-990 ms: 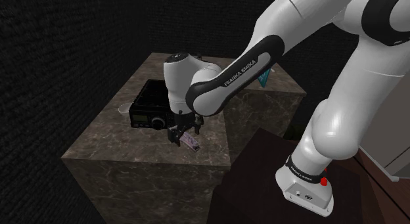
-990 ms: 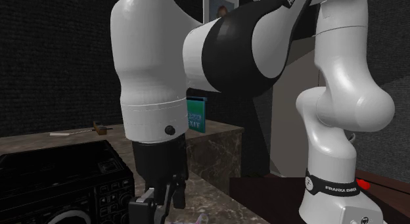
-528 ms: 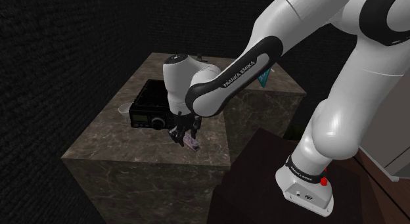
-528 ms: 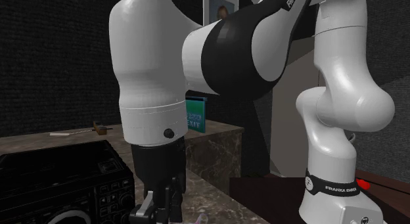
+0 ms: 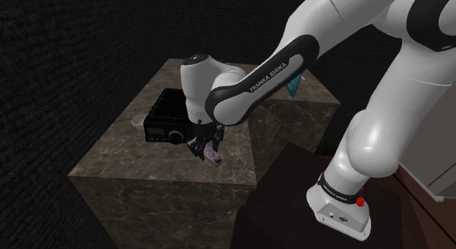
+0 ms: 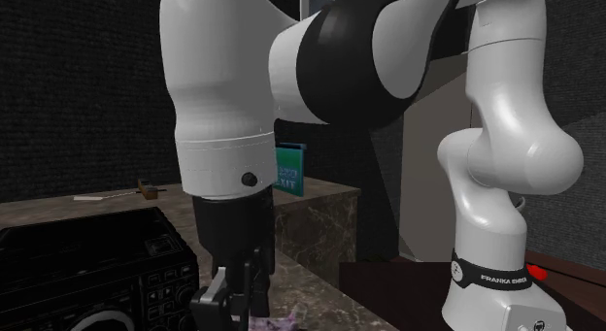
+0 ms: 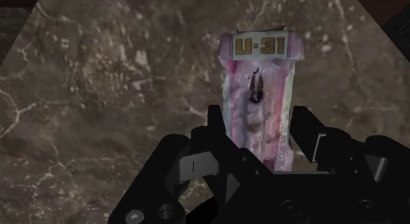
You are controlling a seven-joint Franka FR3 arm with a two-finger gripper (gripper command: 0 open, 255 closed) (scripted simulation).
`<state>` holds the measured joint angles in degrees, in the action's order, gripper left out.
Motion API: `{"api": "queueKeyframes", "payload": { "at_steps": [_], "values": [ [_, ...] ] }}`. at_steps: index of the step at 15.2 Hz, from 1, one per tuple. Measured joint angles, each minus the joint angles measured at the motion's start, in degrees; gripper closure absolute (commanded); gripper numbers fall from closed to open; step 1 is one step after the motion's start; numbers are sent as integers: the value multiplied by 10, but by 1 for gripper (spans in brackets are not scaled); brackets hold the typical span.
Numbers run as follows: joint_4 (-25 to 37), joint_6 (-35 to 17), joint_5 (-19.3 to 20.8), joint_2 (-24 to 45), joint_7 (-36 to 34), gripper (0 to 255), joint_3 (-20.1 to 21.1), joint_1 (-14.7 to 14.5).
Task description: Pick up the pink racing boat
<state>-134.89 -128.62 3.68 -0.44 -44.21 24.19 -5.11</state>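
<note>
Arm (image 5: pixel 256 72) reaches down over the marble-look counter (image 5: pixel 131 174), wrist approx. vertical. Biggest hazard at that scale is the black radio (image 5: pixel 164 125). It sits just beside the gripper (image 7: pixel 258 113), close enough that a sideways correction or a wrist twist could clip its front.

Pink racing boat (image 7: pixel 259 91) is held in the gripper, just off the counter. It is between the fingers, w/ the hull running lengthwise out past the tips, and the far end is marked U-31. Gripper is holding it, w/ one finger (image 7: pixel 215 124) on each side of the hull, against its flanks. Boat looks slightly lifted, as it has risen with the gripper.

What could go wrong, as I judge it:
- Grip point is near one end, not mid-hull. On further lift the long far end may droop, pivot between the pads & slip out.
- Hull is low & thin. If the pads have only the top edge, the boat squirts out.
- If one pad presses harder it shoves the boat sideways or yaws it, so the squeeze ends up skewed. It could also nudge the boat toward the radio.
- A fast lift from here may outrun a weak pinch, b/c the flanks look smooth.
</note>
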Motion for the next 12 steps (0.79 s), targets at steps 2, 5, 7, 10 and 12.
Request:
{"api": "queueKeyframes", "payload": {
  "at_steps": [2,5,7,10,12],
  "values": [
    [5,14,-6,-10,5,255,0,0],
    [13,39,-16,-29,14,255,-1,0],
    [17,51,-21,-39,19,255,-2,0],
    [30,76,-27,-53,24,255,-3,0],
    [39,90,-30,-58,27,255,-4,0]
  ]
}}
